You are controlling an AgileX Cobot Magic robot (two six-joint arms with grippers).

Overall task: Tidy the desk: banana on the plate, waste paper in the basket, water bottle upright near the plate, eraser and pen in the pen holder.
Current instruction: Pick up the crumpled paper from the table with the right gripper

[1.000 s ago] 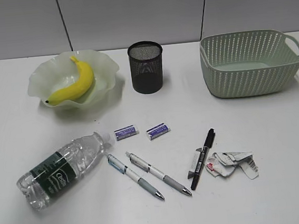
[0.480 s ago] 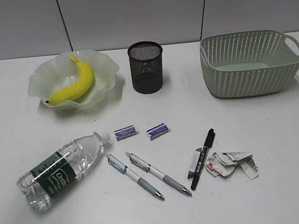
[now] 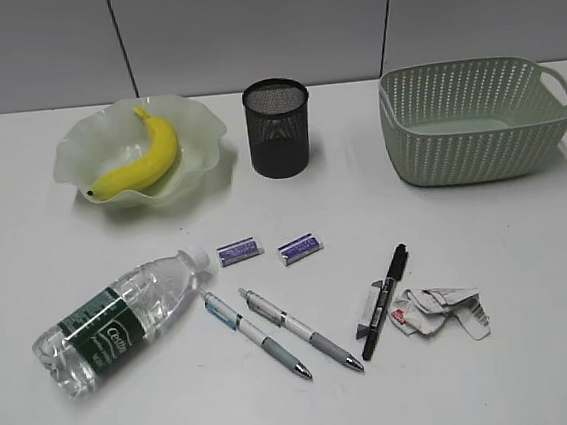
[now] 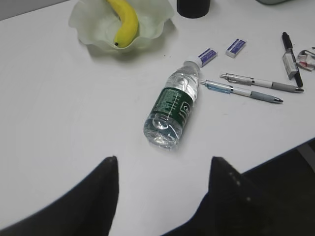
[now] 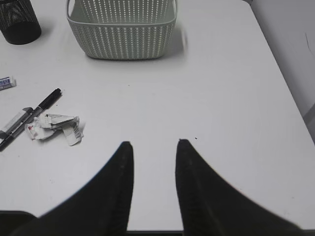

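Left gripper point(image 4: 162, 169): jaws spread wide, holding nothing, above bare desk just short of the bottle's base.
Right gripper point(image 5: 154, 144): jaws a narrow gap apart, holding nothing, above bare desk to the right of the paper.
Desk point(image 3: 527, 239): white; everything below is placed from the holder.
Holder point(image 3: 277, 128): black mesh cup, upright at the back centre.
Plate point(image 3: 81, 144): left of the holder, pale green with a wavy rim.
Banana point(image 3: 142, 156): in the plate, lying on its side.
Basket point(image 3: 470, 119): right of the holder, sage green.
Bottle point(image 3: 123, 318): front left of the holder, lying on its side, white cap pointing toward the erasers.
Erasers point(image 3: 238, 251): two, side by side in front of the holder, apart from each other.
Pens point(image 3: 300, 329): two grey-gripped pens lying parallel, nearer the front than the erasers, one close by the bottle cap.
Marker point(image 3: 383, 300): black, front right of the holder.
Paper point(image 3: 440, 311): crumpled wad just right of the marker.
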